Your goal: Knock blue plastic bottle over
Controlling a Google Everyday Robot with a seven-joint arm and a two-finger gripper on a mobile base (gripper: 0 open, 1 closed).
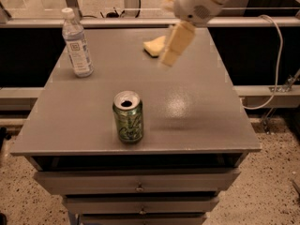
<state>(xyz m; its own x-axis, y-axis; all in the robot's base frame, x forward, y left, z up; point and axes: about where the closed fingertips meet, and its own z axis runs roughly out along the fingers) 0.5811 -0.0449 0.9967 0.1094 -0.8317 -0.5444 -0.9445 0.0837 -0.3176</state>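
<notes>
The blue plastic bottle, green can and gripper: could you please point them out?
blue plastic bottle (77,47), camera view, on its label.
green can (128,122), camera view, on its printed side.
gripper (169,56), camera view, lower tip, above the table (201,125).
</notes>
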